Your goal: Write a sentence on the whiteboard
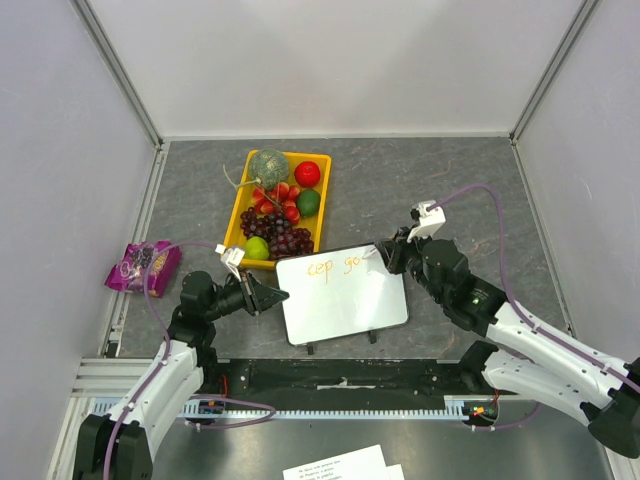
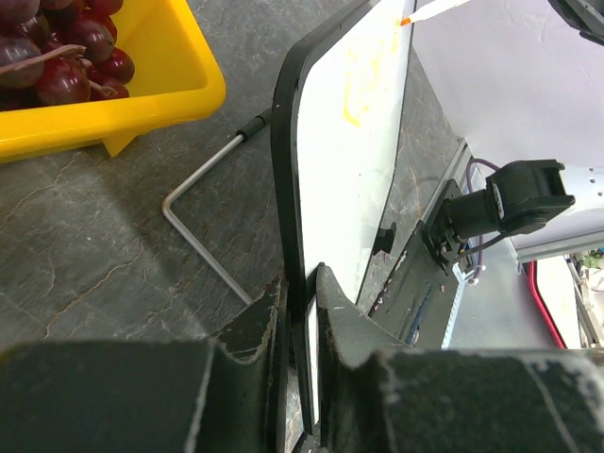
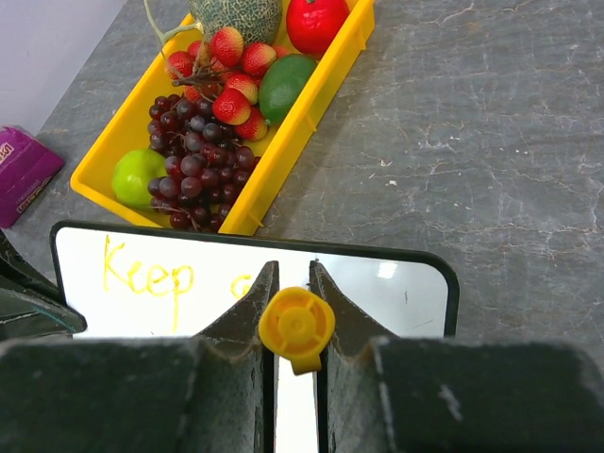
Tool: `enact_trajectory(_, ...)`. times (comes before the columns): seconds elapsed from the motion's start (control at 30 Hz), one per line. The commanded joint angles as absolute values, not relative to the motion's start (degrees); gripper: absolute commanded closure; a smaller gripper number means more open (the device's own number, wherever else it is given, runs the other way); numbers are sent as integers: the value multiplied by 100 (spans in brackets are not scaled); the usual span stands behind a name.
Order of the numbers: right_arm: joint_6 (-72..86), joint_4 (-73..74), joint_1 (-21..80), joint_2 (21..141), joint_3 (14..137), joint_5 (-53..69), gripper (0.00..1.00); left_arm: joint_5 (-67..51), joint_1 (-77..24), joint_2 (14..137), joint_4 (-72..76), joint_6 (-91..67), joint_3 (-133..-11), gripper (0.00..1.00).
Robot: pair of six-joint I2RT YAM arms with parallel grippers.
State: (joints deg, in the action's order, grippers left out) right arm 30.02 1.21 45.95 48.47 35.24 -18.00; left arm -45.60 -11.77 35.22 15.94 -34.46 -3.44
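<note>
Left gripper clamps the whiteboard by its edge, close to the table's near edge. Right gripper squeezes the marker; the sentence reads "Keep go".

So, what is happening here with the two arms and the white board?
The left fingers are shut on the left edge of the whiteboard, which seems to steady it. The right fingers hold a marker with its tip at the board's upper part. The orange writing reads "Keep" plus the start of a second word, so the sentence is not finished. A yellow tray of fruit sits just behind the board.
</note>
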Motion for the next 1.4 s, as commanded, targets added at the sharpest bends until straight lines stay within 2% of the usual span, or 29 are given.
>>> enact_trajectory(0.0, 2988, 70, 4570, 4887, 3393, -1696, 100, -4438, -1169, 3489, 1714, -3217, -360, 98)
enact_trajectory(0.4, 3041, 255, 4570, 4702, 3173, -1810, 100, -4438, -1169, 3498, 1705, -3217, -360, 98)
enact_trajectory(1.37, 3050, 79, 4570, 4693, 3542, -2470, 100, -4447, -1178, 3516, 1714, -3217, -360, 98)
